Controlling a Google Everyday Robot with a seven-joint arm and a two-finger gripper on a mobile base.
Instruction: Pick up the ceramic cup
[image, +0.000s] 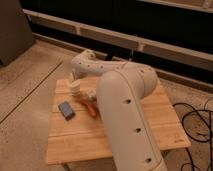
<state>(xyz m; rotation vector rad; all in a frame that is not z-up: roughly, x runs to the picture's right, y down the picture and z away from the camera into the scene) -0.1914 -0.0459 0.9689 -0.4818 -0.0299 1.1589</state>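
Note:
The ceramic cup (76, 89) is small and cream-white and stands upright near the back left of the wooden table (150, 117). My gripper (75, 78) is at the end of the white arm (120, 100), right above and behind the cup, and the wrist hides most of it. A flat grey-blue block (66, 110) lies in front of the cup to the left. The black bowl is hidden behind my forearm.
An orange-handled tool (90, 108) lies just right of the block, with a tan object (93, 95) behind it. Black cables (197, 122) lie on the floor to the right. A dark wall with a rail (150, 45) runs behind the table. A grey cabinet (12, 30) stands far left.

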